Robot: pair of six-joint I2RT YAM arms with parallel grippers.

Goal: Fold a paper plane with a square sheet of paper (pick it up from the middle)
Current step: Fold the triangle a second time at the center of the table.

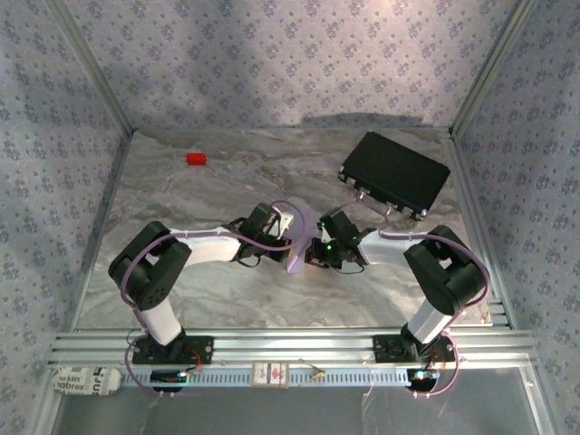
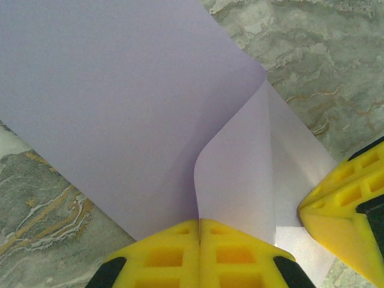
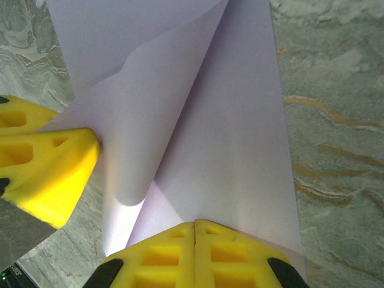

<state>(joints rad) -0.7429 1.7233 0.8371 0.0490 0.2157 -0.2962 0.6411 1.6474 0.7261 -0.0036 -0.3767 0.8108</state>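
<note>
- The left arm (image 1: 149,272) rises from its base at the near edge of the table (image 1: 181,304), bends at a raised elbow, and sends its forearm low and inward towards the table's middle.
- The right arm (image 1: 449,272) mirrors it: elbow up on its own side, forearm reaching inward, so both wrists meet near the centre.
- The left gripper (image 2: 200,223) has its yellow fingers pressed together with no gap showing. An edge of the sheet of paper (image 2: 120,108) runs in between the tips, so the sheet is pinched there.
- The right gripper (image 3: 195,225) is likewise closed tight, with the lilac paper clamped at its fingertips.
- Each wrist view shows the other gripper's yellow finger just beside the paper's edge.
- The sheet sits between the two grippers over the middle of the marbled table. Whether it rests on the surface or hangs just above it cannot be told.
- From above, the paper reads as a narrow lilac strip whose long axis runs from the near side towards the far side.
- One flap is curled over the rest in a soft, rounded bend, not a sharp crease, and the folded edges narrow towards a corner away from the left fingers.
- A small red block (image 1: 196,159) lies far left and a black case (image 1: 394,172) lies far right, both well apart from the paper.
</note>
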